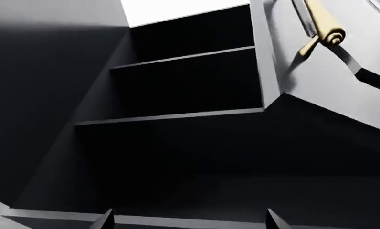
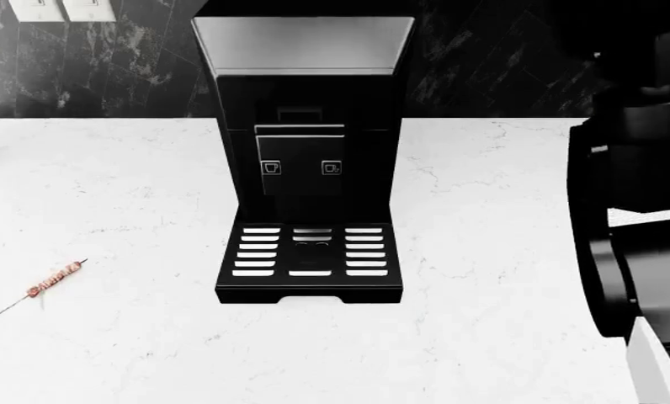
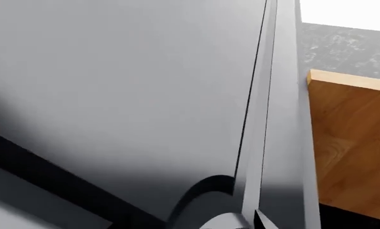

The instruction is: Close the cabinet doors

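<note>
1. Cabinet door [image 1: 343,71], in your left wrist view, stands swung open: a glossy dark panel carrying a brass bar handle [image 1: 323,24], with its edge beside the open cabinet interior.
2. Inside that opening you see dark shelves [image 1: 177,114] stepping back in shadow, with a bright strip beyond them.
3. Your left hand [image 1: 190,222] shows only two dark fingertips at the frame edge, spread apart and holding nothing, facing the opening.
4. Your right wrist view is filled by a smooth grey-black cabinet panel [image 3: 113,86] very close up, with a narrow seam [image 3: 254,95] running along it and a wooden board [image 3: 349,143] past its edge.
5. Your right hand is barely visible there; you cannot tell how it stands.
6. Your head view shows no doors, only a black coffee machine [image 2: 307,160] on the white marble table [image 2: 110,210], with a skewer [image 2: 43,286] well off to the left.
</note>
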Tool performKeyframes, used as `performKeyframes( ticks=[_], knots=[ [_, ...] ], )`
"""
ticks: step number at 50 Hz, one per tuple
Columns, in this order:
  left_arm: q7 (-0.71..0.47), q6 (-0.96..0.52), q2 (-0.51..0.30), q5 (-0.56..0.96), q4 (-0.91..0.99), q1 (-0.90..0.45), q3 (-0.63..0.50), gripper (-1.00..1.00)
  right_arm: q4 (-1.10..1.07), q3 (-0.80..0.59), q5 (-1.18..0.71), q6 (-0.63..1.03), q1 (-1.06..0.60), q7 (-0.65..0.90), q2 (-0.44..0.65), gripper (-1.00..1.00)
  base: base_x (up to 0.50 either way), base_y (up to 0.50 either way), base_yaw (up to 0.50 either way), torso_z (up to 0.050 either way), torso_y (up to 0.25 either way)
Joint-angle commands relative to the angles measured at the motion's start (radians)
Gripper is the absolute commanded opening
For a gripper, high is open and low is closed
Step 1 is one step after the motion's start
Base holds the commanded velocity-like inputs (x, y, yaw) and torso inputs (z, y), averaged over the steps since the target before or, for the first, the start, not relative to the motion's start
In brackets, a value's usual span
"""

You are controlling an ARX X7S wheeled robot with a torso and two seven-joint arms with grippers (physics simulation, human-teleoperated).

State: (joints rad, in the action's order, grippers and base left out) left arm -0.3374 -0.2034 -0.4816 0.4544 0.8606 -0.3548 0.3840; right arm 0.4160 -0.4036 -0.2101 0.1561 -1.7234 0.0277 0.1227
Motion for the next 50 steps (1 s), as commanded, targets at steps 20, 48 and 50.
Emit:
performKeyframes(
  ticks=[20,48,50],
  knots=[
    [0.001,-0.099,-0.123,0.223,0.135,0.254,0.592,1.00,0.662,-1.134,-0.996,-0.607,-0.296,0.047,-0.123,1.00,0.00,0.00,0.00,0.001,0.000],
    [0.016,-0.091,-0.142,0.197,0.112,0.297,0.617,1.00,0.501,-1.134,-0.837,-0.488,-0.241,0.033,-0.123,1.00,0.00,0.00,0.00,0.000,0.000],
    [0.017,-0.090,-0.143,0.186,0.110,0.299,0.612,1.00,0.488,-1.134,-0.831,-0.485,-0.242,0.031,-0.123,1.00,0.00,0.00,0.01,0.000,0.000]
  ],
)
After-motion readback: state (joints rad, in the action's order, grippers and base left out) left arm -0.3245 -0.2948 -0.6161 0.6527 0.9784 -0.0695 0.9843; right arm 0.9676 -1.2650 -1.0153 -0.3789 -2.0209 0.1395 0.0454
